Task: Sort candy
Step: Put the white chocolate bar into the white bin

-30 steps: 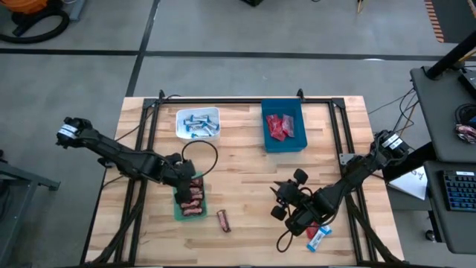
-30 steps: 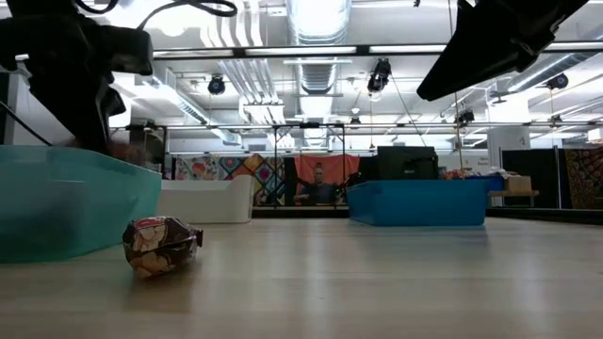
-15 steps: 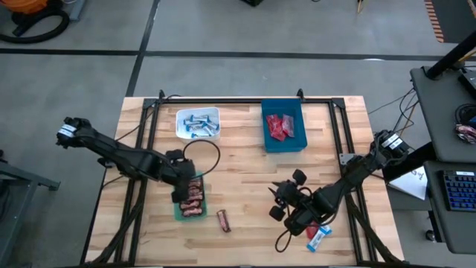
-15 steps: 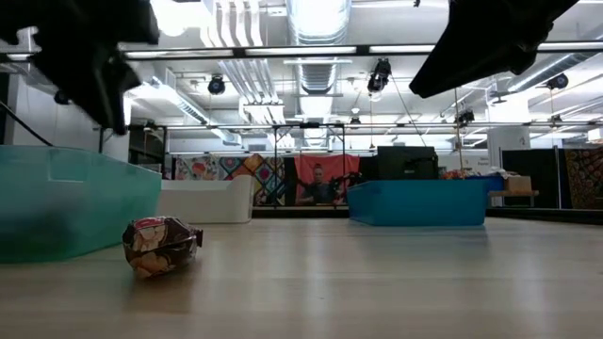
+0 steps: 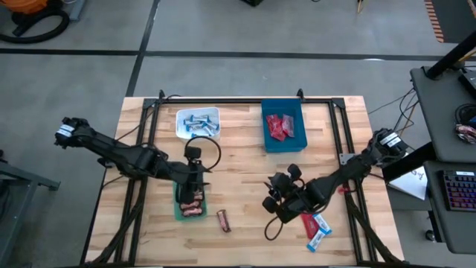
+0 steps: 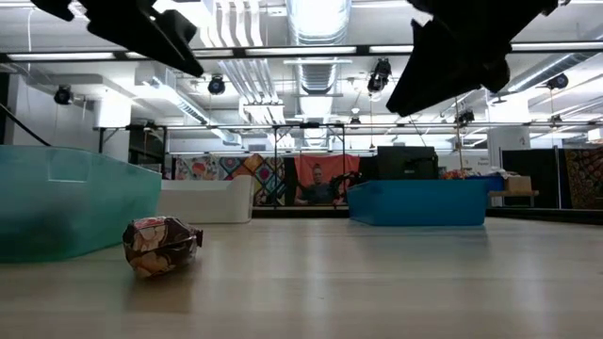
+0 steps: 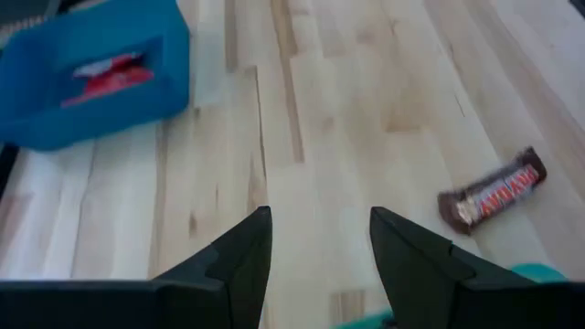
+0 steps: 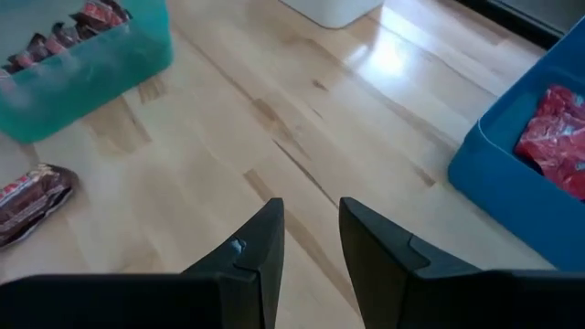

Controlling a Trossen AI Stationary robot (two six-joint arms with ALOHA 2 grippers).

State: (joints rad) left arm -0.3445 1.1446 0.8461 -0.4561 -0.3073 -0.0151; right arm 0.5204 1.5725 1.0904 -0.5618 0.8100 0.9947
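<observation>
With its fingers apart and empty over the green bin, the left hand should centre above the brown bar lying loose on the table beside it before closing.

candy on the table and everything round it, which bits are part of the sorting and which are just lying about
Part of the job:
- loose brown bar
- red packet and blue-and-white bar on the table
- white bin, blue bin, green bin with sorted candy
- left gripper, right gripper

Just lying about:
- keyboard
- papers
</observation>
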